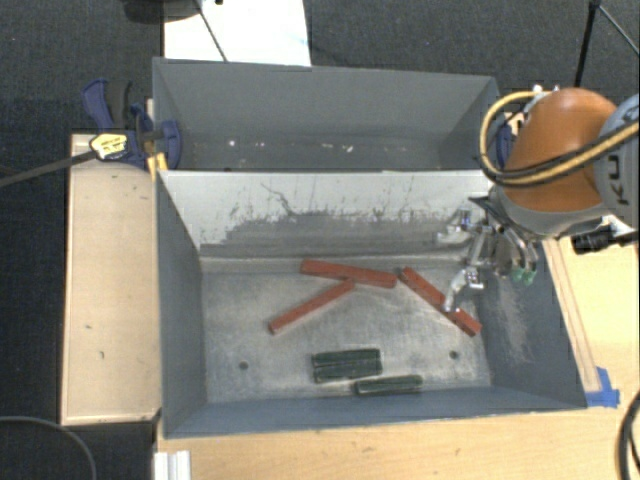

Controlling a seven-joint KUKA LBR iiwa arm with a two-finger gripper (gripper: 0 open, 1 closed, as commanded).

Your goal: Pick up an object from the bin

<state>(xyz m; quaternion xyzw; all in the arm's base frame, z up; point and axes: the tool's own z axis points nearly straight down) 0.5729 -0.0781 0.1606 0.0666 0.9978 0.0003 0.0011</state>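
End effector (468, 286) low over right-hand red stick (432, 293) (1 of 3), likely lining up a grab; grip state can't tell.

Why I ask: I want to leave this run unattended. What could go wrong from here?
The gripper sits toward the lower end of the right-hand red-brown stick, not over its middle. Gripped there, it may tilt and slip out. That stick's upper end lies close to a second red-brown stick, which could get nudged.
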